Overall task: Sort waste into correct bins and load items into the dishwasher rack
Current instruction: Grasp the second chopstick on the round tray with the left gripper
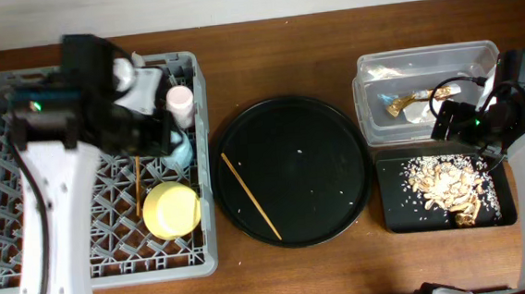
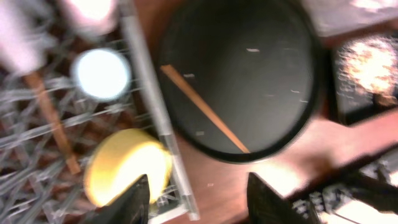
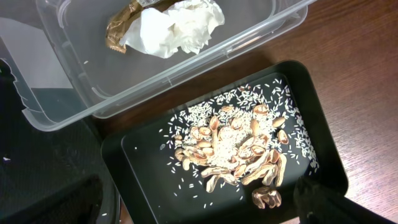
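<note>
The grey dishwasher rack [image 1: 9,230] holds the yellow bowl [image 1: 172,210], the pink cup [image 1: 180,101], the blue cup [image 1: 182,153] and one wooden chopstick [image 1: 138,185]. A pale plate [image 1: 144,84] shows partly under my left arm. The other chopstick [image 1: 250,196] lies on the round black tray [image 1: 337,151]. My left gripper [image 1: 162,134] is open and empty above the rack. In the blurred left wrist view its fingers [image 2: 200,202] straddle the rack edge beside the bowl [image 2: 127,171]. The clear tub [image 3: 81,74] holds the tissue [image 3: 177,28] and the foil wrapper [image 3: 124,25]. Food scraps [image 3: 239,152] lie in the black rectangular tray [image 3: 143,186]. My right gripper [image 1: 448,123] is open above it.
The round black tray sits between the rack and the bins, with a few rice grains on it [image 1: 302,149]. The clear tub [image 1: 373,65] stands behind the black rectangular tray [image 1: 397,216] at the right. Brown table [image 1: 290,275] shows in front.
</note>
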Tool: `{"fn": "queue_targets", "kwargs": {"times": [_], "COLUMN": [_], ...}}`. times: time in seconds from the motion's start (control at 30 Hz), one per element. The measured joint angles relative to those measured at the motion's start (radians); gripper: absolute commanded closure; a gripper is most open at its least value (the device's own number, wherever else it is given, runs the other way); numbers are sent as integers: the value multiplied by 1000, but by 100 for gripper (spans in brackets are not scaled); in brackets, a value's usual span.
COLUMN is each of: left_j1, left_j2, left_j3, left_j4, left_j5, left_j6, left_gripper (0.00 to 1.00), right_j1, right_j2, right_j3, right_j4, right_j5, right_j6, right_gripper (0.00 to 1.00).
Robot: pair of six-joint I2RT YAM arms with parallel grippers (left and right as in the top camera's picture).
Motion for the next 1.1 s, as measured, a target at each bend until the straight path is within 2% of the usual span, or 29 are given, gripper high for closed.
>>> {"fn": "queue_targets", "kwargs": {"times": [0.1, 0.17, 0.2, 0.23, 0.27, 0.3, 0.4, 0.5, 0.57, 0.73, 0.93, 1.1], "left_j1": [-186, -315, -378, -422, -472, -510, -584, -624, -625, -625, -625, -625], "left_j2": [-17, -16, -7, 2, 4, 8, 6, 5, 5, 5, 14, 112], "left_j3": [-62, -199, -271, -319, -392, -439, -542, -715, -815, -946, -962, -966], "left_j4": [92, 239, 300, 341, 430, 481, 538, 636, 771, 937, 970, 988], "left_j5": [-11, -37, -43, -45, -59, -79, -207, -416, -481, -528, -561, -567], "left_j6": [-97, -203, -257, -309, -352, -386, -588, -875, -948, -1009, -1112, -1188], "left_gripper": [0, 0, 21, 68, 76, 79, 77, 76, 71, 67, 72, 73], "right_j1": [0, 0, 0, 0, 0, 0, 0, 0, 0, 0, 0, 0], "right_j2": [0, 0, 0, 0, 0, 0, 0, 0, 0, 0, 0, 0], "right_j3": [0, 0, 0, 0, 0, 0, 0, 0, 0, 0, 0, 0], "right_j4": [1, 0, 2, -1, 0, 0, 0, 0, 1, 1, 0, 0], "right_j5": [0, -1, 0, 0, 0, 0, 0, 0, 0, 0, 0, 0], "right_j6": [0, 0, 0, 0, 0, 0, 0, 0, 0, 0, 0, 0], "right_gripper": [1, 2, 1, 1, 1, 1, 1, 1, 2, 1, 1, 1]}}
